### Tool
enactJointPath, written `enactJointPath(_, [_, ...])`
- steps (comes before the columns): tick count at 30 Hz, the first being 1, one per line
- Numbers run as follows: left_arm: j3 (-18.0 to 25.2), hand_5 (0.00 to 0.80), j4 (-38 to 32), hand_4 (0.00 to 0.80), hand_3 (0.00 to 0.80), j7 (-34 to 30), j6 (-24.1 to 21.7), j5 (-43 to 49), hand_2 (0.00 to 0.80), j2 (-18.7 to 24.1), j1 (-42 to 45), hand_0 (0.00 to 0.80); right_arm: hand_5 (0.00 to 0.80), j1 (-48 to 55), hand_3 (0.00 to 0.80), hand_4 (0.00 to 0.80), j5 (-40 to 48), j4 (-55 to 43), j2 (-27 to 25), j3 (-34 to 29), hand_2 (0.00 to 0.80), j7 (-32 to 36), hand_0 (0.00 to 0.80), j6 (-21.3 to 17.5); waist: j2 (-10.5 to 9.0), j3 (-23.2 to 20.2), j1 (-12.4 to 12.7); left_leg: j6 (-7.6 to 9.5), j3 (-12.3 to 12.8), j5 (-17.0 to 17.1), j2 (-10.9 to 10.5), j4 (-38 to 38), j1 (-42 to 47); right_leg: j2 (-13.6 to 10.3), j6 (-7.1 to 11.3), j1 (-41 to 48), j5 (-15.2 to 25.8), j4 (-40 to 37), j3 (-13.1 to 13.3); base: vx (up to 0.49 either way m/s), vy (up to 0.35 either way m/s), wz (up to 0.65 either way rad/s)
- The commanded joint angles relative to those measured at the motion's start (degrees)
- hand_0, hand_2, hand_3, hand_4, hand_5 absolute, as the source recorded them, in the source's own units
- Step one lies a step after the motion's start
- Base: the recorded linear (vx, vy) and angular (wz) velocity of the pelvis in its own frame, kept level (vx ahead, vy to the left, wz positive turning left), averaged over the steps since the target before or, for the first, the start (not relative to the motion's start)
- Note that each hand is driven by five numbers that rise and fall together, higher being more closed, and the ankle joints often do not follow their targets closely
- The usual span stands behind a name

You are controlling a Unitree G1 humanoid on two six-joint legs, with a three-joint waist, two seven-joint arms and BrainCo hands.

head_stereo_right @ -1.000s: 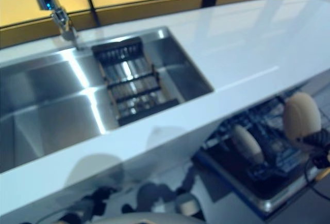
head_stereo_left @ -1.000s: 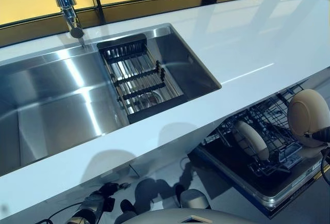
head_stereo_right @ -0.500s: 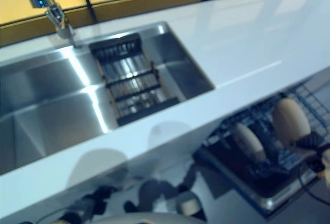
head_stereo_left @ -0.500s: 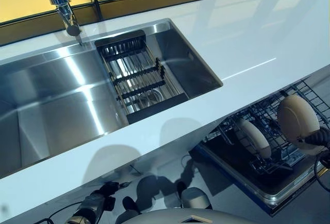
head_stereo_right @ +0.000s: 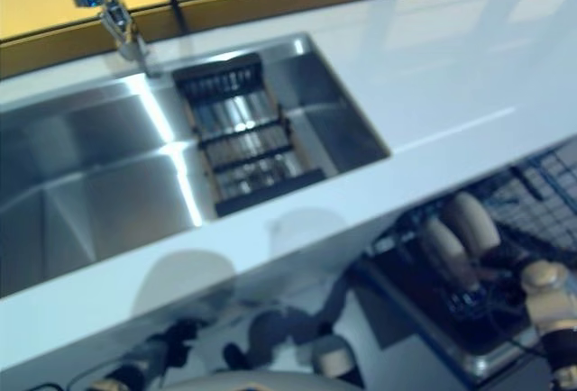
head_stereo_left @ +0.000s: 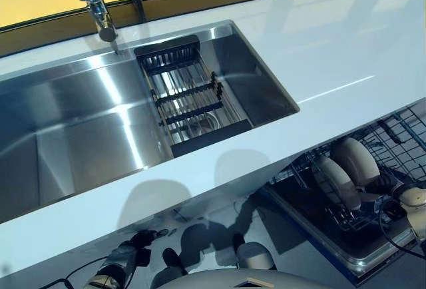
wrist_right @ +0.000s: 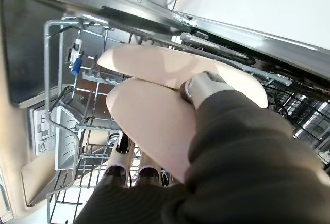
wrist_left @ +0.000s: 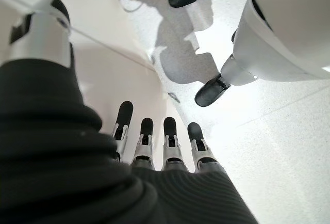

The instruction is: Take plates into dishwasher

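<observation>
1. My left hand [wrist_left: 154, 146] hangs low beside the cabinet, fingers straight and relaxed, holding nothing.
2. The sink [head_stereo_left: 80, 129] sits in the white tabletop [head_stereo_left: 346, 42].
3. My right hand [wrist_right: 206, 87] pinches a beige plate [wrist_right: 149, 126] upright in the dishwasher rack [wrist_right: 62, 146], just beside a second plate [wrist_right: 154, 61].

Your right hand [wrist_right: 206, 87] has lowered the held plate [head_stereo_left: 357, 160] into the dishwasher rack [head_stereo_left: 406, 126], now standing just beside the racked plate [head_stereo_left: 335, 181].

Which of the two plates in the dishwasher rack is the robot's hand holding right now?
The plate farther from the sink, pinched by the right hand. The other plate stands free in the rack beside it, nearer the sink.
</observation>
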Motion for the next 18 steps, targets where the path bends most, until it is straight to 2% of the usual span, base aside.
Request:
enactJointPath(1, [4.4, 0.0, -1.3, 0.0, 0.0, 1.6, -0.9, -4.1, 0.0, 1.7, -3.4, 0.0, 0.8, -5.9, 0.8, 0.8, -1.7, 3.1, 0.6, 1.5, 0.8, -1.0, 0.8, 0.1, -0.72, -0.6, 2.6, 3.14, 0.9, -12.0, 0.2, 5.9, 5.4, 0.7, 3.35, -11.2, 6.1, 4.5, -0.4, 0.016, -0.03, 0.01])
enactJointPath(6, [5.4, 0.0, -1.4, 0.0, 0.0, 1.8, -1.2, -5.4, 0.0, 2.0, -3.4, 0.0, 0.8, -7.9, 0.8, 0.8, -1.3, 6.6, 1.3, 3.4, 0.8, -1.7, 0.8, 1.4, -0.32, -0.1, 3.4, 3.09, 0.4, -11.9, 0.1, 5.9, 5.1, 0.3, 3.38, -11.2, 6.0, 4.6, -0.6, 0.014, -0.04, 0.02])
enactJointPath(10, [5.4, 0.0, -2.6, 0.0, 0.0, 1.6, -1.0, -5.9, 0.0, 2.6, -3.3, 0.0, 0.8, -10.5, 0.8, 0.8, -2.2, 11.2, 1.4, 4.6, 0.8, -1.7, 0.8, 2.4, 0.71, 0.7, 4.1, 3.02, -0.2, -11.9, -0.2, 6.2, 4.6, -0.2, 3.3, -11.4, 5.9, 4.8, -0.8, 0.002, -0.01, 0.0])
enactJointPath(18, [5.3, 0.0, -3.2, 0.0, 0.0, 0.7, -1.0, -6.1, 0.0, 3.0, -3.5, 0.0, 0.8, -13.8, 0.8, 0.8, -4.1, 18.9, 1.0, 5.9, 0.8, 0.6, 0.8, 4.3, 2.08, 1.0, 5.1, 2.62, -1.2, -11.6, -0.3, 5.7, 4.5, -1.0, 3.32, -11.2, 5.7, 4.8, -1.1, 0.008, 0.004, 0.07])
